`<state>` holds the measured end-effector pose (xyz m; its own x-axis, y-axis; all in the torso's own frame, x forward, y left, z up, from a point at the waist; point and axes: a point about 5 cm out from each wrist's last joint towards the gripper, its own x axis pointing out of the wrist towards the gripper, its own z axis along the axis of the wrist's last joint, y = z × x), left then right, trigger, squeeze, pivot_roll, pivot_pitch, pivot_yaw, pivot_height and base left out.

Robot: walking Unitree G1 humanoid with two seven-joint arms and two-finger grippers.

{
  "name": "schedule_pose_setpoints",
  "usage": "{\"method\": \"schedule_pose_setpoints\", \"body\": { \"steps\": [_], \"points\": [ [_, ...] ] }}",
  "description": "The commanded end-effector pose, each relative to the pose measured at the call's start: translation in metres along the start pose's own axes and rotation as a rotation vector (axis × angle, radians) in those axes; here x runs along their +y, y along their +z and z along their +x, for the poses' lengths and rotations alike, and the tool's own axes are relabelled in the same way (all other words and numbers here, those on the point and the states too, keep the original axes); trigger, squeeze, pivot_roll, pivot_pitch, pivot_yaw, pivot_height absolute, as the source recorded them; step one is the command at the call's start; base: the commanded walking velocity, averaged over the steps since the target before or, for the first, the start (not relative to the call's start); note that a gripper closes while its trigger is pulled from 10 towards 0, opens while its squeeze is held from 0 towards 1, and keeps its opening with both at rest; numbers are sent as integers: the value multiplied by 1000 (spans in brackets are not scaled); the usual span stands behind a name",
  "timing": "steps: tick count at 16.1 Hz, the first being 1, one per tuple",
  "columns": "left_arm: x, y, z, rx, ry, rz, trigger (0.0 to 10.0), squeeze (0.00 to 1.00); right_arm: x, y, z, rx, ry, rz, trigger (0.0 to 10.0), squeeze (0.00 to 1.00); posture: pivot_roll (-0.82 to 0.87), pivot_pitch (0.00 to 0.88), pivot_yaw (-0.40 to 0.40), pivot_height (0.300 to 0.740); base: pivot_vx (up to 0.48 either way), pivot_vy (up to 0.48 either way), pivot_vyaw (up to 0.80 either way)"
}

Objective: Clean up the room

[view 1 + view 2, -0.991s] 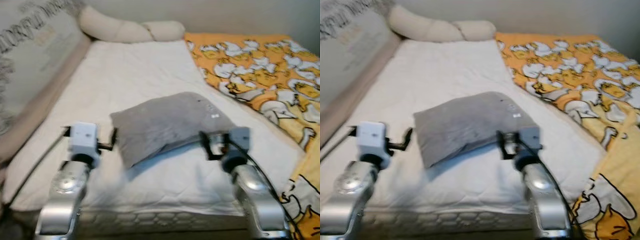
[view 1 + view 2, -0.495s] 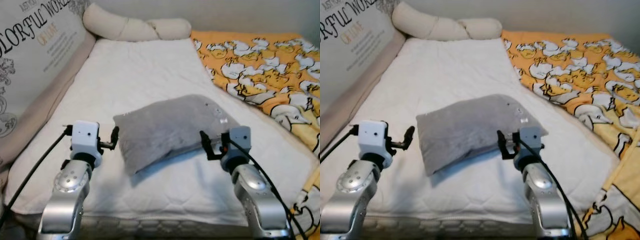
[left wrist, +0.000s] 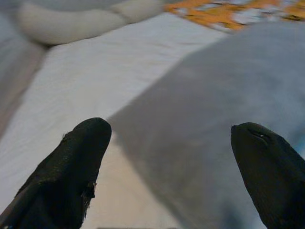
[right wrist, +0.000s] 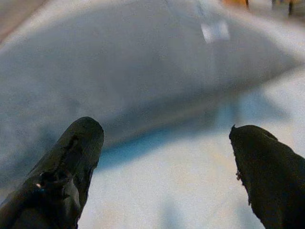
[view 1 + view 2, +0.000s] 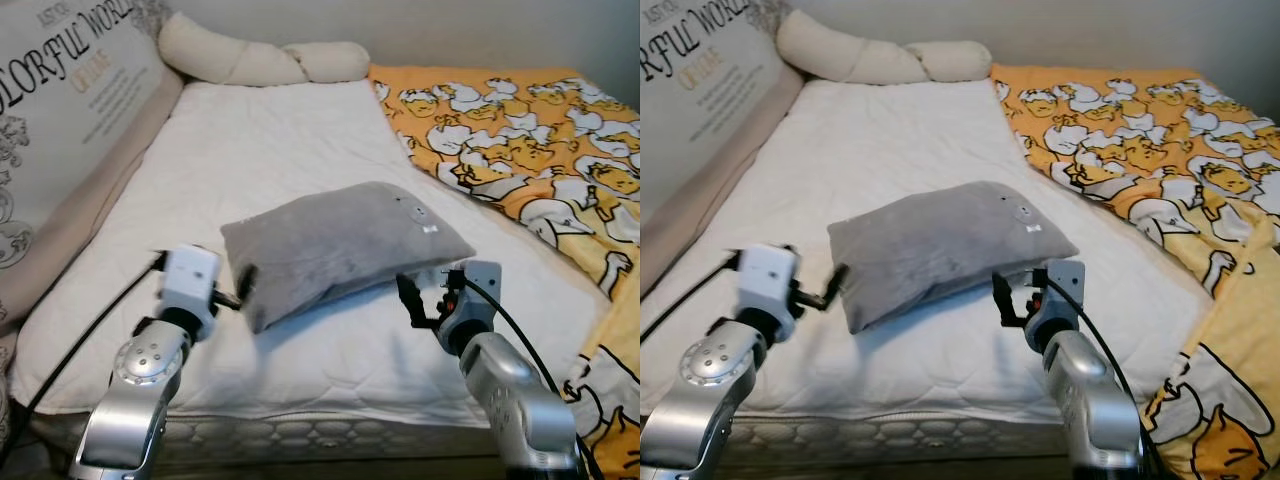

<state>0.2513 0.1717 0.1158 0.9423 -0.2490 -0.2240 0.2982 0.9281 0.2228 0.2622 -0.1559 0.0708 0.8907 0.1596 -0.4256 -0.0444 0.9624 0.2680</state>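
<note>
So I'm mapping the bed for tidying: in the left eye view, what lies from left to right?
Printed cushion → left gripper → grey pillow → right gripper → yellow duck blanket.

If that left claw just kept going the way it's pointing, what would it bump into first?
Most likely the grey pillow. The left gripper, fingers spread, already sits at the pillow's near corner on the white mattress, and its wrist view looks straight onto grey fabric. Exact gap is unclear.

pillow (image 5: 340,245) — soft matt grey cloth
</note>
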Motion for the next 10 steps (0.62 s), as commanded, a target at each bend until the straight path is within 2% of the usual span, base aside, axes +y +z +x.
{"method": "schedule_pose_setpoints", "body": {
  "steps": [1, 2, 3, 5, 8, 10],
  "points": [
    [-3, 4, 2, -8, -62, 19, 10000, 0, -2, -1, 4, 44, 0, 56, 10000, 1000, 2, 0, 6, 740, 0, 0, 0],
    [-3, 5, 3, -1, -112, 46, 10000, 0, 0, 2, 12, 51, 5, 145, 10000, 1000, 4, 0, 9, 740, 0, 0, 0],
    [-2, 5, 3, 4, -137, 58, 10000, 0, 1, 4, 18, 50, 6, 192, 10000, 1000, 3, 0, 11, 740, 0, 0, 0],
    [-1, 4, 2, 25, -218, 120, 10000, 0, 12, 14, 41, 53, 72, 389, 10000, 1000, 16, 0, 9, 740, 0, 0, 0],
    [6, 6, -3, 35, -236, 151, 10000, 0, 29, 24, 63, 43, 242, 586, 10000, 1000, 55, 0, 2, 740, 0, 0, 0],
    [7, 5, -11, 50, -254, 161, 10000, 0, 33, 21, 73, 56, 281, 718, 10000, 1000, 84, 0, 1, 740, 0, 0, 0]
  ]
}}
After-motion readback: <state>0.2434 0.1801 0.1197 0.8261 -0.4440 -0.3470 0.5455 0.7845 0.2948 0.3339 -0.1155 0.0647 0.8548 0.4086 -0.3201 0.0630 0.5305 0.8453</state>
